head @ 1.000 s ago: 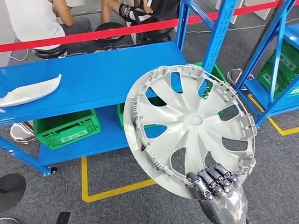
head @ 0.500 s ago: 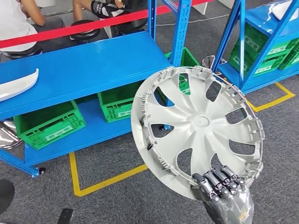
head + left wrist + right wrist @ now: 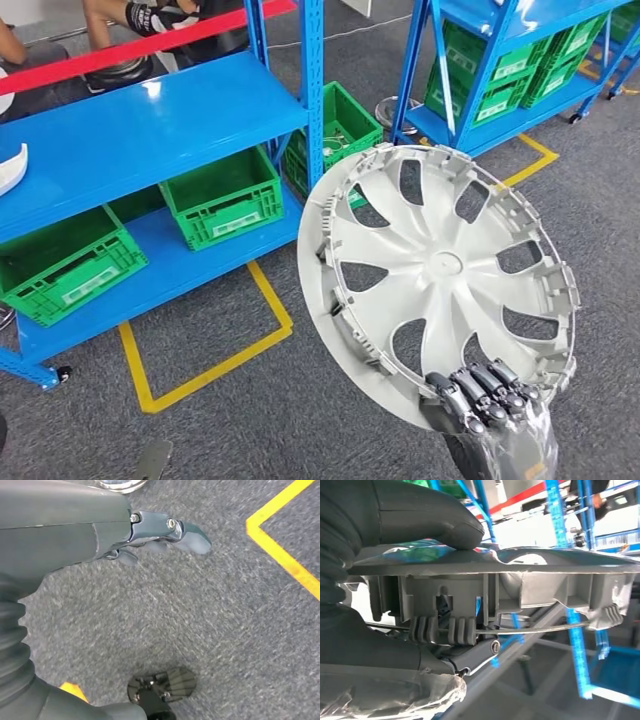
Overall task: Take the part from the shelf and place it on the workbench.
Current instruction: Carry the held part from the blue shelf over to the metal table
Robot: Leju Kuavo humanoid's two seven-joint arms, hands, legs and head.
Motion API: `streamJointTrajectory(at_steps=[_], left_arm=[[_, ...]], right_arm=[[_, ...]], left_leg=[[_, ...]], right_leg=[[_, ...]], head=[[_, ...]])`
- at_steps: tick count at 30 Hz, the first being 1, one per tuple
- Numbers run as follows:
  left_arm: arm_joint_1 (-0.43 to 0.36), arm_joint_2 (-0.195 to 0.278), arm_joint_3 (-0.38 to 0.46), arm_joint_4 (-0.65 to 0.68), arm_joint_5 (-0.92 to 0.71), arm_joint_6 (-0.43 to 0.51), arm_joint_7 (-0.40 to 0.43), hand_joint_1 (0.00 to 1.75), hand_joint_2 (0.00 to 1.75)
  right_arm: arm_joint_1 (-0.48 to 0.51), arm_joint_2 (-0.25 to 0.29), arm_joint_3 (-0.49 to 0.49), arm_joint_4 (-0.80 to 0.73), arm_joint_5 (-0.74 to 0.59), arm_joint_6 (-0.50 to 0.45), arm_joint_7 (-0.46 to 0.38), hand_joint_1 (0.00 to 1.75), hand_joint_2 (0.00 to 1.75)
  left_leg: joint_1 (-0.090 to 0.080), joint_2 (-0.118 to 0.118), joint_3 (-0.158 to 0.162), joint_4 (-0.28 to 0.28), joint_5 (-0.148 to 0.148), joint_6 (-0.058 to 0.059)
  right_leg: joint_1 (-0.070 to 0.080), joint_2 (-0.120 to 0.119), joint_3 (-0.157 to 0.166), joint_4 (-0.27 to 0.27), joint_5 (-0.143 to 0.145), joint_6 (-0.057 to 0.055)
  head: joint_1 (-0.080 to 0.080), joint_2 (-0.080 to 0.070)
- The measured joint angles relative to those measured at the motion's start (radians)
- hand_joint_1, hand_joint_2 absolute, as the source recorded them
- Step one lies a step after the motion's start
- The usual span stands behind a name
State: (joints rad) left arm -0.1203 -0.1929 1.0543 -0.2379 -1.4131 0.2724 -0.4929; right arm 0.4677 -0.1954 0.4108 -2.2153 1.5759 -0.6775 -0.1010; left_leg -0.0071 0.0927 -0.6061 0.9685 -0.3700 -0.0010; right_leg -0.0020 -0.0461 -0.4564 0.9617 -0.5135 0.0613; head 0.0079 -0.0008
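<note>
The right robot hand (image 3: 483,395) clamps the lower rim of the round silver plastic wheel cover (image 3: 438,275), held tilted clear above the grey carpet floor (image 3: 249,400) for carrying, while the left robot hand (image 3: 158,532) hangs empty, fingers loosely apart.

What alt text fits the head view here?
The robot's right hand grips the lower rim of a large silver wheel cover, carried tilted above grey carpet. Behind stand blue shelves with green crates and yellow floor tape.

Robot hand (image 3: 433,595) on hubcap (image 3: 546,575) rim
</note>
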Motion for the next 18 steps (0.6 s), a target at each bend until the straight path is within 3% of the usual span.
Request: streamJointTrajectory(at_steps=[1, 2, 4, 6, 7, 8, 9, 11, 13, 14, 16, 18], left_arm=[[0.000, -0.003, -0.002, 0.001, 0.001, 0.009, -0.002, 0.00, 1.75], [0.002, -0.006, -0.003, 0.002, 0.001, 0.014, -0.002, 0.00, 1.75], [0.006, -0.011, -0.007, 0.003, 0.001, 0.011, 0.002, 0.00, 1.75], [0.008, -0.013, -0.011, 0.005, 0.001, 0.005, 0.007, 0.00, 1.75], [0.008, -0.014, -0.013, 0.006, 0.001, 0.002, 0.010, 0.00, 1.75], [0.008, -0.014, -0.015, 0.006, 0.002, 0.000, 0.013, 0.00, 1.75], [0.008, -0.014, -0.016, 0.007, 0.001, -0.005, 0.016, 0.00, 1.75], [0.006, -0.014, -0.020, 0.007, -0.003, -0.017, 0.026, 0.00, 1.75], [0.004, -0.014, -0.024, 0.007, -0.010, -0.030, 0.037, 0.00, 1.75], [0.004, -0.015, -0.026, 0.008, -0.012, -0.038, 0.042, 0.00, 1.75], [0.005, -0.016, -0.029, 0.011, -0.018, -0.059, 0.057, 0.00, 1.75], [0.007, -0.019, -0.033, 0.012, -0.022, -0.074, 0.068, 0.00, 1.75]], right_arm=[[0.005, 0.004, -0.003, -0.003, -0.001, 0.000, -0.002, 1.75, 1.75], [0.009, 0.008, -0.008, -0.006, -0.001, 0.000, -0.006, 1.75, 1.75], [0.015, 0.017, -0.016, -0.010, -0.001, 0.000, -0.014, 1.75, 1.75], [0.021, 0.023, -0.021, -0.012, -0.002, 0.000, -0.018, 1.75, 1.75], [0.023, 0.025, -0.022, -0.012, -0.002, 0.000, -0.018, 1.75, 1.75], [0.025, 0.027, -0.023, -0.012, -0.002, 0.000, -0.018, 1.75, 1.75], [0.027, 0.028, -0.024, -0.012, -0.002, 0.000, -0.017, 1.75, 1.75], [0.031, 0.030, -0.026, -0.013, -0.002, 0.000, -0.014, 1.75, 1.75], [0.036, 0.030, -0.027, -0.015, -0.002, 0.000, -0.010, 1.75, 1.75], [0.038, 0.030, -0.027, -0.017, -0.002, 0.000, -0.007, 1.75, 1.75], [0.042, 0.030, -0.028, -0.018, -0.002, 0.000, -0.001, 1.75, 1.75], [0.046, 0.030, -0.028, -0.019, -0.002, 0.000, 0.007, 1.75, 1.75]], left_leg=[[0.003, 0.003, -0.005, 0.000, 0.006, -0.005], [0.005, -0.007, -0.012, 0.007, -0.007, -0.012], [0.009, -0.045, -0.037, 0.073, -0.085, -0.024], [0.009, -0.077, -0.067, 0.202, -0.186, -0.028], [0.009, -0.082, -0.074, 0.258, -0.212, -0.028], [0.009, -0.084, -0.070, 0.288, -0.214, -0.027], [0.009, -0.086, -0.051, 0.285, -0.197, -0.025], [0.011, -0.106, 0.034, 0.184, -0.147, -0.021], [0.013, -0.144, 0.129, 0.044, -0.138, -0.015], [0.014, -0.158, 0.154, 0.003, -0.144, -0.013], [0.011, -0.152, 0.155, -0.014, -0.144, -0.004], [0.012, -0.133, 0.140, -0.010, -0.130, 0.008]], right_leg=[[0.001, 0.006, -0.014, 0.004, 0.009, -0.011], [0.001, 0.014, -0.024, 0.005, 0.018, -0.022], [-0.001, 0.029, -0.047, 0.005, 0.043, -0.044], [-0.001, 0.046, -0.076, 0.007, 0.068, -0.053], [0.000, 0.056, -0.093, 0.009, 0.080, -0.053], [0.000, 0.067, -0.109, 0.010, 0.092, -0.052], [0.000, 0.077, -0.126, 0.012, 0.103, -0.050], [-0.002, 0.099, -0.158, 0.018, 0.126, -0.043], [-0.002, 0.117, -0.184, 0.027, 0.147, -0.033], [-0.001, 0.124, -0.193, 0.028, 0.158, -0.028], [-0.002, 0.138, -0.203, 0.025, 0.180, -0.017], [-0.002, 0.128, -0.217, 0.035, 0.169, -0.006]], head=[[0.003, 0.000], [0.005, 0.000], [0.004, 0.000], [0.001, 0.000], [0.002, 0.000], [0.002, 0.000], [0.002, 0.000], [0.002, 0.000], [0.002, 0.000], [0.002, 0.000], [0.003, 0.000], [0.005, 0.000]])
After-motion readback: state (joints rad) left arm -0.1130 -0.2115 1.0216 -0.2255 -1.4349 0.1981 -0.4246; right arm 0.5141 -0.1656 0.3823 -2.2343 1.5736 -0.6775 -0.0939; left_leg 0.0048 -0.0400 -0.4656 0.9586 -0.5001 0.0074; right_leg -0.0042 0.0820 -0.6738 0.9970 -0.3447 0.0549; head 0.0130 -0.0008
